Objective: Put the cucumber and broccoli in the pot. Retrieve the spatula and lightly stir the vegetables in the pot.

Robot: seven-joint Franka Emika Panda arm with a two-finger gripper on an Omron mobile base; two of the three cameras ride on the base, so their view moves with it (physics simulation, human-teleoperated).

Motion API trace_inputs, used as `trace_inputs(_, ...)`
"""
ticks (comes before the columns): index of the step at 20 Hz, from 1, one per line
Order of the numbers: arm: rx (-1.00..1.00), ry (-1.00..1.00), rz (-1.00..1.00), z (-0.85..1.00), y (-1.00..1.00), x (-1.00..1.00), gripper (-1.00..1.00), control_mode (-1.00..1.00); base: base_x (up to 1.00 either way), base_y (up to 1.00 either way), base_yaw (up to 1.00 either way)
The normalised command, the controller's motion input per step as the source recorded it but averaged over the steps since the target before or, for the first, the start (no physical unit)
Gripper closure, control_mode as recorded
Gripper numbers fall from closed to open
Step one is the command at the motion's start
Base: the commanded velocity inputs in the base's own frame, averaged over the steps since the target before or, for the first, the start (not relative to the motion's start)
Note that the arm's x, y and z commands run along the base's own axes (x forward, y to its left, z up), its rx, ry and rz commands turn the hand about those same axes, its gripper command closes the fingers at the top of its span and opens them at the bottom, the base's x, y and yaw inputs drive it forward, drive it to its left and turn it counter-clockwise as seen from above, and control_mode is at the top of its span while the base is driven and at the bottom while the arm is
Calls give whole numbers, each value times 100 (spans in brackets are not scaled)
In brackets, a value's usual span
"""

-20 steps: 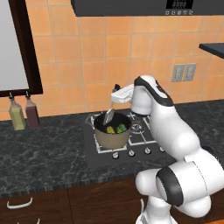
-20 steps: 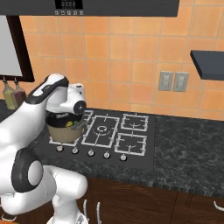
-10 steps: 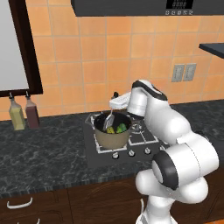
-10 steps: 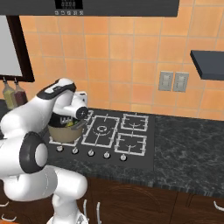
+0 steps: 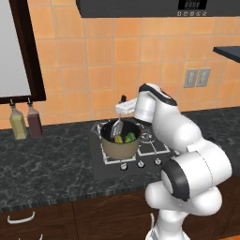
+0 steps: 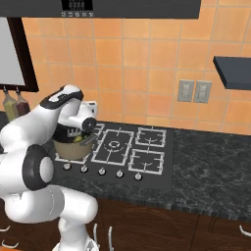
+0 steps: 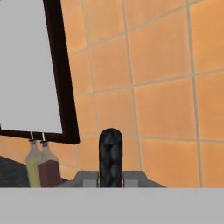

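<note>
holding the spatula with the fingers clamped on the top of its thin black handle, i have the silver slotted head hanging down into the pot. the hand is turned sideways above the pot's back rim, so the hand view looks out at the orange tiled wall, with the handle end standing up between the fingers. i judge that grip is high on the handle so the head can reach the contents without the hand dipping into the pot.

the pot is a round tan-beige one with straight sides and a dark rim, sitting on the front left burner of the cooktop, its knobs along the front edge. inside it the vegetables lie together toward the right side - one yellow-green piece and one darker green piece just beside it, both small against the dark interior. the spatula head sits to their left; whether it touches them i cannot tell.

so both vegetables are in and the tool is retrieved - i judge this is the stirring step. two bottles stand close together on the dark surface to the left, below a dark-framed panel.
</note>
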Motion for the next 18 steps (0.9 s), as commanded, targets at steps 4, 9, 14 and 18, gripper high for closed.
trace_inputs(4,0,-8,-8,61,-5,-16,100,-100,0,0,0)
trace_inputs(9,-6,2,-14,7,-6,3,100,-100,0,0,0)
trace_inputs(14,-9,8,-12,-32,-8,0,100,-100,0,0,0)
trace_inputs(18,-3,6,-7,-28,-1,-3,100,-100,0,0,0)
